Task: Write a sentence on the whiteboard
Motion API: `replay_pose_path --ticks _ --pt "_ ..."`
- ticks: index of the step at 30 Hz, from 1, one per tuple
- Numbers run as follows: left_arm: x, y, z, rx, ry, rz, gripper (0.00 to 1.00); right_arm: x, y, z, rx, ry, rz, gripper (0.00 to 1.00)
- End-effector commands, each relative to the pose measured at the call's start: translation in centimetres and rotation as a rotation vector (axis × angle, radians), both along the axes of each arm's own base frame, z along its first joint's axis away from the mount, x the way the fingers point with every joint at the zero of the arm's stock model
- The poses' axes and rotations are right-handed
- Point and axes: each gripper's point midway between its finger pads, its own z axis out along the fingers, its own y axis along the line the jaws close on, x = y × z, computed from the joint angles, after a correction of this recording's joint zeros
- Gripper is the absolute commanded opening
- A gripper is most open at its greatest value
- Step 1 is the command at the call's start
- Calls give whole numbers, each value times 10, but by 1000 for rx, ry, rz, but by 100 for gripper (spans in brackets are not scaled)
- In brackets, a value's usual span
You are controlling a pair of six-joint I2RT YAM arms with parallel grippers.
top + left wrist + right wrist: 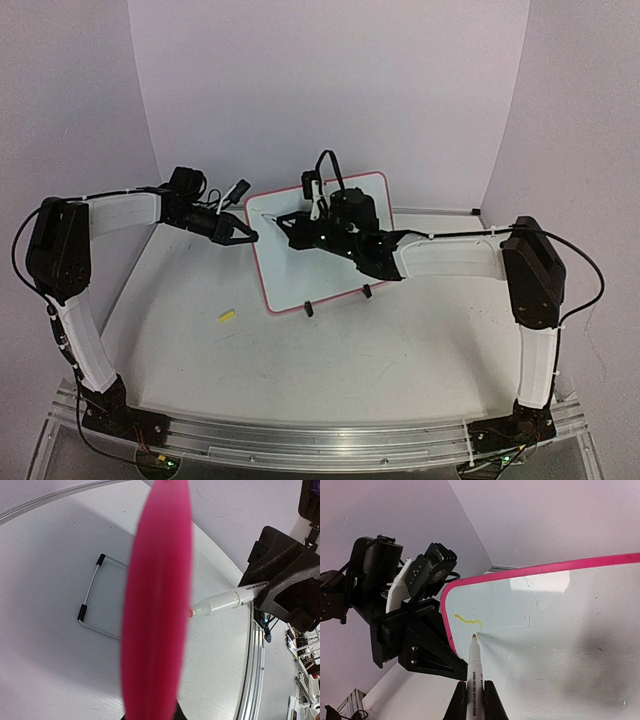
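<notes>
Soft, even light; a glare patch on the whiteboard (580, 625); left wrist view fisheye-warped, its foreground blurred.

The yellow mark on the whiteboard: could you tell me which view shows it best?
The right wrist view: the yellow mark lies on the whiteboard near its corner, above the marker. The top external view is too distant to show it; the left wrist view sees only the frame edge-on.

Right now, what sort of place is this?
Probably a robotics lab bench: two arms bolted to a metal rail, plain backdrop walls around a white table, and a marker pointed at a red-framed whiteboard.
</notes>
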Motion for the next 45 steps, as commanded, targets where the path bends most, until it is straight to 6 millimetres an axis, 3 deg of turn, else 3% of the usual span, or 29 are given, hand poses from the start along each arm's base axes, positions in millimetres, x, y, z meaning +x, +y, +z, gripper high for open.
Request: replay_pose_path --ticks 1,14,45 --pt "-3 -5 -1 31 -18 -12 0 -15 1 50 72 -98 67 0" --pt "-2 -4 0 34 -21 -8 0 -3 6 47 58 -94 32 0" --pt "-3 -5 2 32 -21 -10 0 7 13 16 8 -49 13 0"
